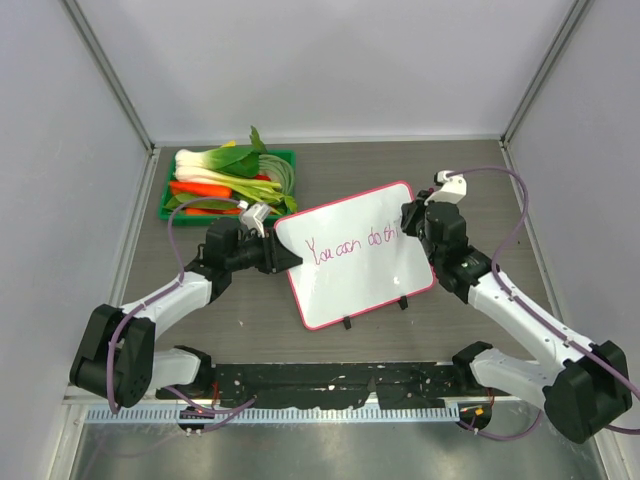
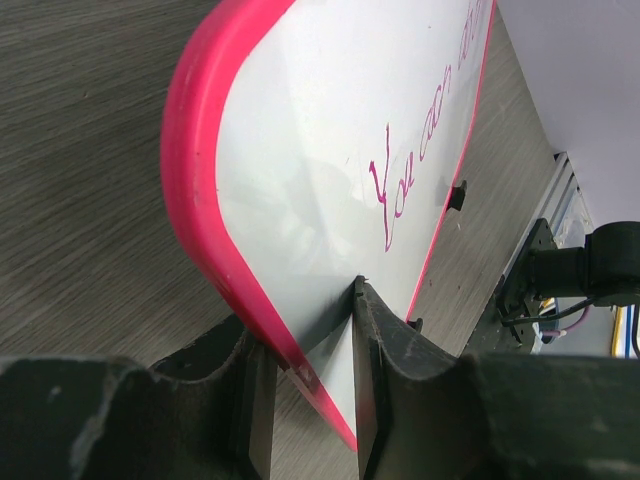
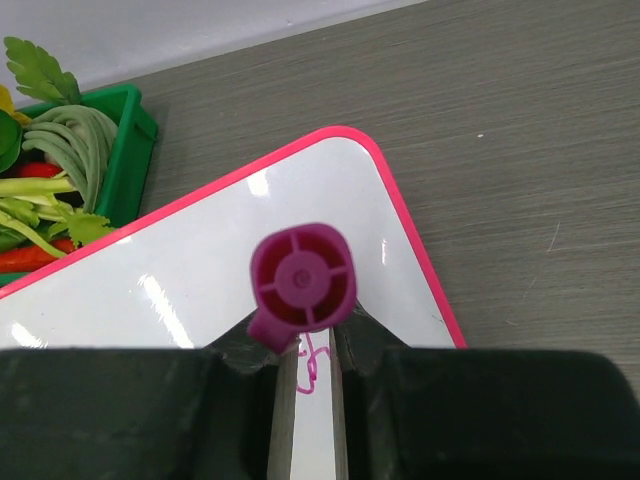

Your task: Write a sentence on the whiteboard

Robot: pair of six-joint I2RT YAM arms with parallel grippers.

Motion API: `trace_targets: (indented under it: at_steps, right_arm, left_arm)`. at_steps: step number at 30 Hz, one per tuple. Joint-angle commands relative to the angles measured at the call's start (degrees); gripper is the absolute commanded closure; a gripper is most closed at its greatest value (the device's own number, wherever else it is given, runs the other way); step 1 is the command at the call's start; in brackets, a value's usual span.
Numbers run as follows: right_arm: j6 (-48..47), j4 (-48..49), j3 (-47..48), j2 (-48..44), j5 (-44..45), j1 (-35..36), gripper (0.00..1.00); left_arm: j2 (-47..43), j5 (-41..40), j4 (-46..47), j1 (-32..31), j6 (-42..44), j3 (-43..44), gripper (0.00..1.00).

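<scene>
The whiteboard with a pink-red frame stands tilted on the table's middle on two black feet. Pink-purple cursive, the sentence, reads "You can do th" across it. My left gripper is shut on the board's left edge; in the left wrist view the gripper clamps the frame of the board, with the writing running away from it. My right gripper is at the line's right end. In the right wrist view it is shut on a purple marker over the board.
A green tray of vegetables sits at the back left, just behind the left gripper; its corner shows in the right wrist view. Grey walls enclose the table on three sides. A black rail runs along the near edge.
</scene>
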Motion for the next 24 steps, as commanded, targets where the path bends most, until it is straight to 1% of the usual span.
trace_targets:
  at_steps: [1,7,13,19,24]
  right_arm:
    - [-0.42,2.98,2.6,2.1,2.15,-0.24,0.99]
    - [-0.07,3.51,1.2,3.86,3.91,-0.41,0.99]
    - [0.2,3.51,0.58,4.74,3.2,-0.59,0.99]
    - [0.28,3.34,0.41,1.14,3.99,-0.76,0.99]
    - [-0.07,2.37,0.06,0.7,5.67,-1.29,0.99]
  left_arm:
    - [1.85,-12.72,-3.47,0.68,10.5,-1.93,1.0]
    - [1.93,-12.72,-3.56,0.68,10.5,-1.85,1.0]
    - [1.84,-12.63,-3.56,0.68,10.5,-1.85,1.0]
    - [1.76,-12.63,-3.47,0.68,10.5,-1.93,1.0]
    - [1.85,-12.72,-3.56,0.68,10.5,-1.85,1.0]
